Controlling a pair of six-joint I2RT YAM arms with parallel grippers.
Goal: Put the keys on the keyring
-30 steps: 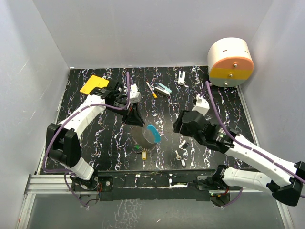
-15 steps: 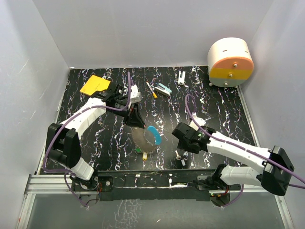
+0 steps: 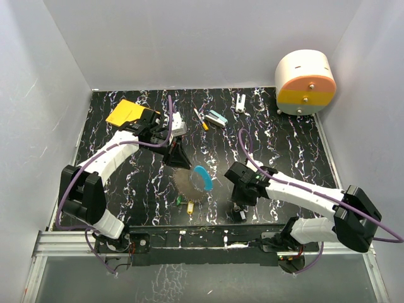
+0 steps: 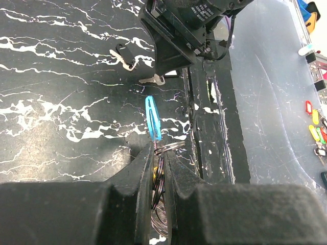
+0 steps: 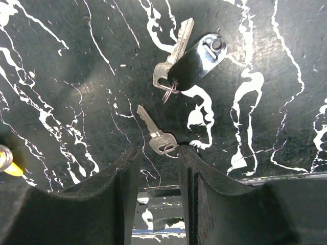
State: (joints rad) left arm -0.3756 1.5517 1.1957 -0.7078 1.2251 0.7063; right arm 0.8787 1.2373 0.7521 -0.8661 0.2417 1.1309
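My left gripper [image 3: 178, 158] is shut on the keyring [image 3: 187, 187], a silvery loop with a blue arc [image 3: 202, 177]. In the left wrist view the ring wires [image 4: 159, 173] sit pinched between the fingers and the blue arc [image 4: 153, 117] sticks out ahead. A green-headed key [image 3: 182, 200] and a yellow-headed key [image 3: 190, 206] lie below the ring. My right gripper [image 3: 239, 206] is open and low over the mat near the front edge. In the right wrist view a plain silver key [image 5: 157, 135] lies just ahead of its gripper [image 5: 158, 152], head touching the right finger. A second silver key with a black tag [image 5: 198, 60] lies beyond.
An orange-and-white stick [image 3: 201, 118], a teal-and-white block [image 3: 218, 118] and a small white part [image 3: 241, 101] lie at the back. A yellow card [image 3: 124, 112] is at the back left. A white, orange and yellow drum [image 3: 305, 81] stands at the back right. The mat's front edge is close to my right gripper.
My right arm has swung left and down towards the front edge, ending low over the silver keys. My left gripper has stayed put holding the keyring.
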